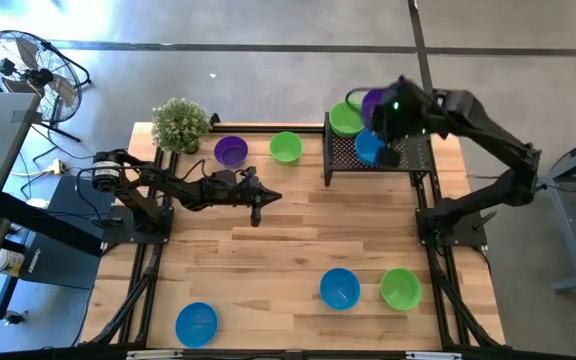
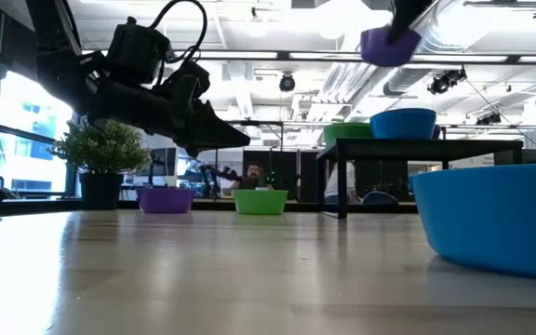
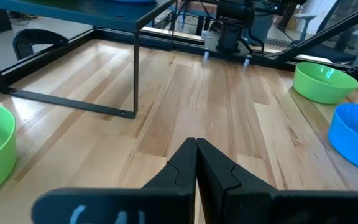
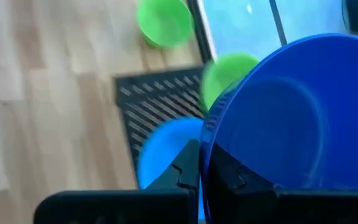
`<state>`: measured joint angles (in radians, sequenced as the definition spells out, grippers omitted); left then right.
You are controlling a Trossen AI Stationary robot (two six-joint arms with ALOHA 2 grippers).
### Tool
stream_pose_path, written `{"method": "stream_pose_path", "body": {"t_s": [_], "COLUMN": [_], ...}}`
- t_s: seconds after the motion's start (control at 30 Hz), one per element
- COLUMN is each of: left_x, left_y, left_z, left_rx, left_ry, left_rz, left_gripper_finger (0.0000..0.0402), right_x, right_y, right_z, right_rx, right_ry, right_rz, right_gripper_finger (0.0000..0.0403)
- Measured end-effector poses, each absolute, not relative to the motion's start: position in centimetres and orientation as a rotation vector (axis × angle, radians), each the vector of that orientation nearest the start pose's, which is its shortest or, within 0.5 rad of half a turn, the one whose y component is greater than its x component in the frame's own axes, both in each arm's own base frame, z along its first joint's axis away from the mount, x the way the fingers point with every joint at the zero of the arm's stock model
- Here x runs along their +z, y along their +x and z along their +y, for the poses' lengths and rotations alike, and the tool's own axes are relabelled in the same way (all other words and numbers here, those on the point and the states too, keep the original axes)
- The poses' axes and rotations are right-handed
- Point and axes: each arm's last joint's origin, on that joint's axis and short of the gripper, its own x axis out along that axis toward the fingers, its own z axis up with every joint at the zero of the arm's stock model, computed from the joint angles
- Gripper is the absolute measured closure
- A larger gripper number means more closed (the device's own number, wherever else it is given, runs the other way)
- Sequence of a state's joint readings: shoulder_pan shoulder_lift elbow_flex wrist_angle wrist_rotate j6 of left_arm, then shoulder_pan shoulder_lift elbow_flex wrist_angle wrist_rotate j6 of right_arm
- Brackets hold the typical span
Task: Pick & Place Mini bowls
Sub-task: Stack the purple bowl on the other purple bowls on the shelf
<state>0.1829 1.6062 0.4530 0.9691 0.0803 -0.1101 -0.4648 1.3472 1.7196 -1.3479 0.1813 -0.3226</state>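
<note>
I count nine small round plastic bowls. My right gripper (image 4: 199, 163) is clamped on the rim of a purple bowl (image 1: 373, 102), holding it in the air above the black mesh rack (image 1: 408, 155). On that rack sit a green bowl, a blue bowl and a purple bowl. On the pale wood-plank table (image 1: 298, 225), another purple bowl (image 1: 231, 151) and a green bowl (image 1: 286, 147) stand near the leafy potted plant (image 1: 179, 124). Along the near edge are two blue bowls (image 1: 339, 288) (image 1: 196, 323) and one green bowl (image 1: 400, 288). My left gripper (image 1: 256, 199) hangs over mid-table, its fingers pressed together on nothing.
</note>
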Motion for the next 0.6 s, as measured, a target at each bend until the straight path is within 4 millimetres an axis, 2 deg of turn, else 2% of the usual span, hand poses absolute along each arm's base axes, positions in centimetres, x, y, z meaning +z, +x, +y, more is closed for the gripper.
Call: {"method": "stream_pose_path", "body": {"t_s": [0.3, 0.47, 0.6], "left_x": [15.0, 15.0, 15.0], "left_y": [27.4, 27.4, 27.4], "left_z": [4.8, 4.8, 4.8], "left_rx": [0.110, 0.110, 0.110], "left_ry": [-0.134, -0.134, -0.134], "left_rz": [0.177, 0.177, 0.179], "left_gripper_finger": [0.0402, 0.0402, 0.0402], "right_x": [39.5, 36.8, 34.9], "right_y": [16.4, 16.1, 16.3], "right_z": [-16.8, -19.8, -21.1], "right_rx": [-0.502, -0.507, -0.475], "right_ry": [-0.045, 0.011, 0.060], "right_rz": [1.190, 1.269, 1.306], "right_gripper_finger": [0.0401, 0.0402, 0.0401]}}
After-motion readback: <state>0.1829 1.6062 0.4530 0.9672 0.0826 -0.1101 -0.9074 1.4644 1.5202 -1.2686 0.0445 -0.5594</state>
